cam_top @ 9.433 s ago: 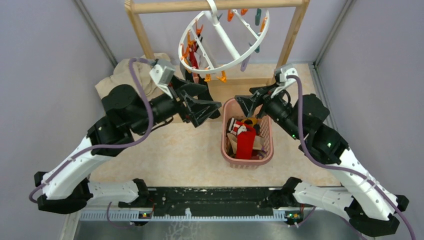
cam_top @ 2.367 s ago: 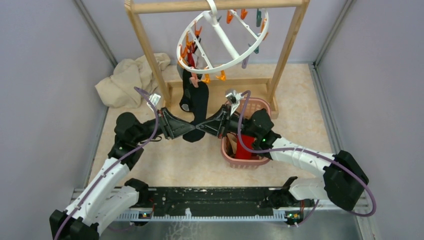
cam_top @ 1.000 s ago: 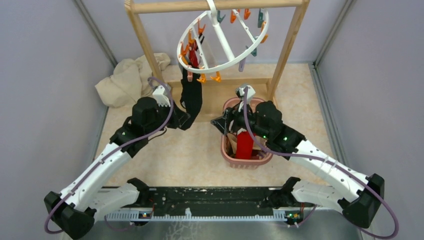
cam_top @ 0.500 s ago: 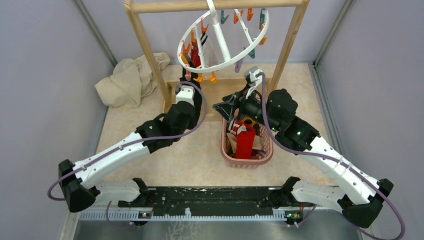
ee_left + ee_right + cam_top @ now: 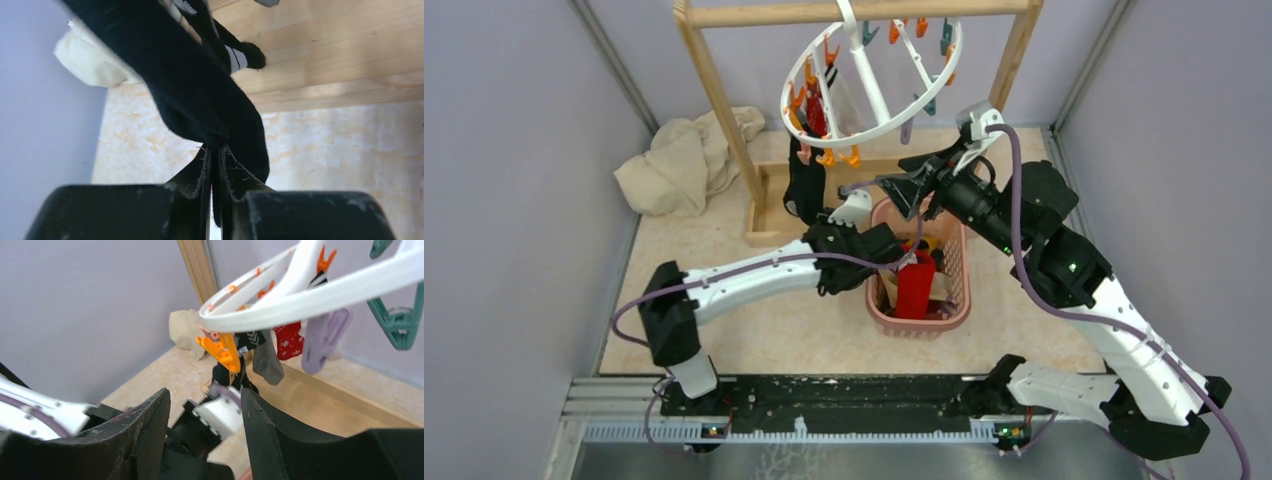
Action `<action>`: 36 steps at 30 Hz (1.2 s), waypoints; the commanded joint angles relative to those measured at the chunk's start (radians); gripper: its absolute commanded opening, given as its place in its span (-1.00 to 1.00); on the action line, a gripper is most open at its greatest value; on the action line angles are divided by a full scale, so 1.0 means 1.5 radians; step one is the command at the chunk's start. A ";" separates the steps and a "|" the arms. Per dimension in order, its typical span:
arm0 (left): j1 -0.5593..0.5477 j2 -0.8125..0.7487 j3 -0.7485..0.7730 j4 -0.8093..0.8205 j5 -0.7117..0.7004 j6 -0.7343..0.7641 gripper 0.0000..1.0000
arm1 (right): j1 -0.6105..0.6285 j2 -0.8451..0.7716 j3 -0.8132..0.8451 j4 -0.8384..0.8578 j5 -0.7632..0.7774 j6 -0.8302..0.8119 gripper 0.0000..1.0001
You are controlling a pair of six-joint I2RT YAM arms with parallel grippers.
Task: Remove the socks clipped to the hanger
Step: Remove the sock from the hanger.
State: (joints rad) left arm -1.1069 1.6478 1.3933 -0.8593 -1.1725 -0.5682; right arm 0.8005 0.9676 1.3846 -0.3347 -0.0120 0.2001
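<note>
Leftward no longer, the left arm has swung right since the previous frame, its forearm now stretched low toward the pink basket [image 5: 879,312], while the right arm has risen higher. Beige mottled floor [image 5: 754,335] lies between lilac walls, with a cream cloth [image 5: 679,160] in the far left corner beside the wooden rack [image 5: 724,100]. On the tilted hanger [image 5: 871,80], a black sock [image 5: 804,185] hangs from the left rim, its long axis near upright, toe down. The left gripper [image 5: 816,218] doubles back toward the far left, pinched tight on that toe. The right gripper [image 5: 904,190] reaches up below the ring's near right rim, fingers spread, holding nothing.
</note>
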 commanded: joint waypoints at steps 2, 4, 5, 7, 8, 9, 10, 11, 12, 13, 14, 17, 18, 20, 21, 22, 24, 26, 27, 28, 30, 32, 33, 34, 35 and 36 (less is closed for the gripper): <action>-0.018 0.147 0.149 -0.361 -0.110 -0.218 -0.78 | 0.003 0.031 0.082 -0.008 -0.010 -0.024 0.10; -0.027 0.176 0.172 -0.369 -0.114 -0.208 -0.79 | 0.004 0.044 0.106 -0.012 -0.016 -0.028 0.10; -0.029 0.182 0.179 -0.369 -0.115 -0.207 -0.79 | 0.003 0.055 0.121 -0.017 -0.022 -0.030 0.10; -0.032 0.186 0.187 -0.369 -0.114 -0.207 -0.79 | 0.003 0.082 0.153 -0.030 -0.035 -0.031 0.10; -0.032 0.185 0.190 -0.369 -0.112 -0.208 -0.79 | 0.003 0.099 0.168 -0.039 -0.039 -0.028 0.10; -0.034 0.185 0.193 -0.369 -0.112 -0.208 -0.79 | 0.003 0.116 0.185 -0.051 -0.042 -0.027 0.10; -0.036 0.186 0.196 -0.369 -0.113 -0.205 -0.79 | 0.003 0.134 0.202 -0.061 -0.047 -0.026 0.10; -0.039 0.187 0.198 -0.369 -0.115 -0.202 -0.79 | 0.003 0.149 0.214 -0.070 -0.052 -0.024 0.10; -0.042 0.188 0.200 -0.369 -0.116 -0.199 -0.79 | 0.003 0.164 0.225 -0.076 -0.058 -0.021 0.09; -0.044 0.188 0.201 -0.369 -0.116 -0.197 -0.79 | 0.003 0.178 0.234 -0.079 -0.068 -0.017 0.08; -0.047 0.188 0.202 -0.369 -0.116 -0.196 -0.79 | 0.003 0.191 0.243 -0.083 -0.082 -0.013 0.05; -0.054 0.187 0.205 -0.369 -0.116 -0.195 -0.80 | 0.004 0.232 0.274 -0.101 -0.113 -0.004 -0.01; -0.057 0.187 0.206 -0.369 -0.117 -0.194 -0.80 | 0.004 0.239 0.279 -0.101 -0.120 -0.002 -0.01; -0.063 0.188 0.210 -0.369 -0.119 -0.190 -0.80 | 0.004 0.248 0.285 -0.096 -0.138 0.003 -0.01; -0.065 0.188 0.211 -0.369 -0.122 -0.188 -0.80 | 0.005 0.254 0.290 -0.096 -0.144 0.004 0.00; -0.067 0.187 0.212 -0.369 -0.122 -0.188 -0.80 | 0.005 0.261 0.298 -0.103 -0.143 0.005 0.00; -0.071 0.183 0.215 -0.369 -0.121 -0.188 -0.80 | 0.005 0.272 0.311 -0.117 -0.127 0.001 0.00; -0.076 0.178 0.219 -0.369 -0.122 -0.186 -0.80 | 0.005 0.272 0.310 -0.119 -0.105 -0.002 0.02; -0.079 0.175 0.220 -0.369 -0.124 -0.184 -0.80 | 0.005 0.271 0.309 -0.120 -0.093 -0.002 0.02; -0.082 0.173 0.222 -0.369 -0.124 -0.182 -0.80 | 0.005 0.271 0.310 -0.122 -0.081 -0.005 0.03; -0.089 0.170 0.227 -0.369 -0.123 -0.178 -0.80 | 0.005 0.271 0.314 -0.127 -0.061 -0.010 0.04; -0.095 0.166 0.230 -0.369 -0.122 -0.176 -0.80 | 0.004 0.271 0.318 -0.135 -0.037 -0.016 0.05; -0.099 0.163 0.231 -0.369 -0.122 -0.175 -0.80 | 0.004 0.271 0.322 -0.140 -0.023 -0.021 0.05; -0.102 0.160 0.232 -0.369 -0.122 -0.174 -0.80 | 0.004 0.271 0.325 -0.145 -0.008 -0.025 0.05; -0.105 0.157 0.232 -0.369 -0.123 -0.174 -0.80 | 0.004 0.271 0.328 -0.150 0.004 -0.029 0.06; -0.108 0.154 0.231 -0.369 -0.123 -0.174 -0.80 | 0.004 0.270 0.330 -0.154 0.021 -0.033 0.06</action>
State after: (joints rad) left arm -1.2488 1.9285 1.7073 -1.3956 -1.3350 -0.8371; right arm 0.8028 1.3907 1.8168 -0.5716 -0.0959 0.1844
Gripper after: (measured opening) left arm 0.108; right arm 0.526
